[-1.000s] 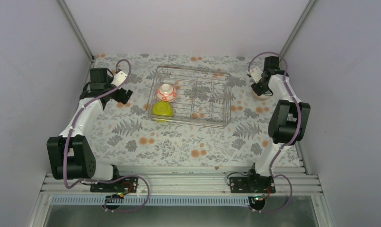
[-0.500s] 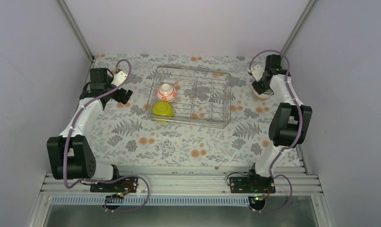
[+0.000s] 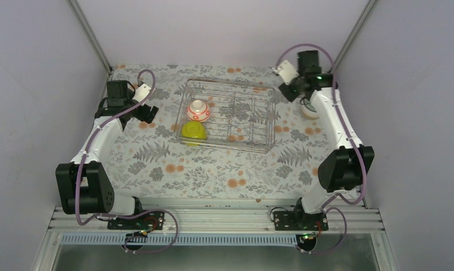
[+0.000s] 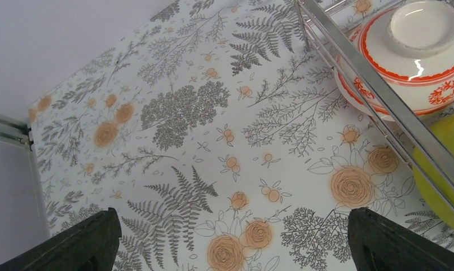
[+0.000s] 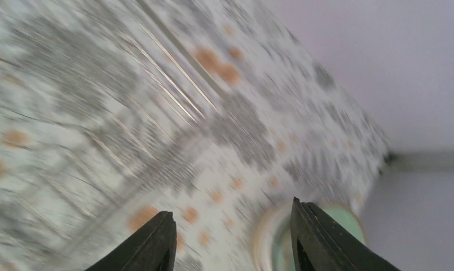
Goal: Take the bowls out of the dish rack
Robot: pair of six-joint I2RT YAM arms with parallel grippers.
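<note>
Over the last second the right arm has been swung away from the far right of the table point(image 3: 213, 169) and lifted toward the far right corner of the dish rack point(image 3: 267, 119); the right pincer point(image 5: 230, 210) is seen with its two fingers apart and nothing between them, though its own view is blurred by motion. Two stacked bowls point(image 3: 311, 109), a green one on a white one, are left standing on the table just right of the rack, uncovered now that the arm has been drawn off them; they are judged to be unloaded, so two bowls are out and two remain.

Both remaining bowls are held in the left end of the rack; a white bowl with red pattern point(image 3: 197, 110) is set upside down at the far side, and a yellow bowl point(image 3: 193, 131) lies just near of it, the two close together or touching.

The left arm has not been moved in that time; the left pincer point(image 4: 233, 213) is held wide apart and empty over the flowered table, just left of the rack.

The rack's left wall of wires is placed between that pincer and the bowls; for the right arm the upright dividers and the whole length of the rack would have to be crossed.
</note>
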